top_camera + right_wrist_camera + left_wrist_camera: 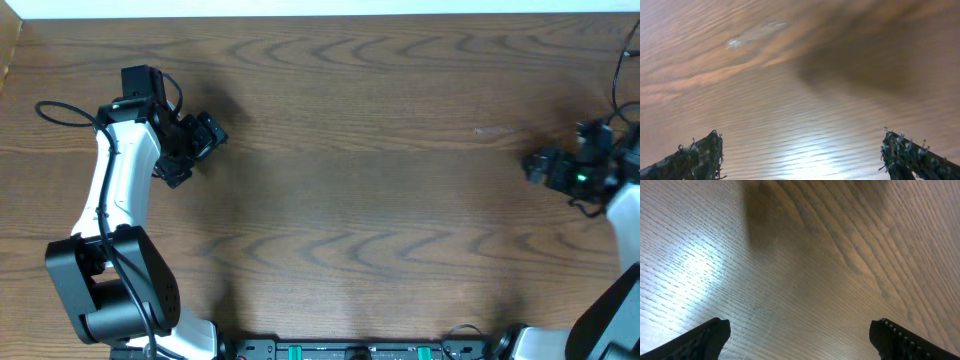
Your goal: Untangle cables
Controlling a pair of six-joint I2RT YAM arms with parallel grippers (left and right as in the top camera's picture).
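At opposite ends of the wooden table [350, 200], left gripper [195, 152] and right gripper [538, 167] hover jaws apart, empty, the right one moving, and cables show on both arms.

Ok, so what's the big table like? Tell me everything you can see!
The table is a flat brown top that looks like wood, with wavy darker grain all over. A small pale smudge marks it toward the right side. Bright glare shines off it in both wrist views, and soft shadows lie beside the arms. The left arm and the right arm reach over it with their jaws open, and neither visibly touches the wood.
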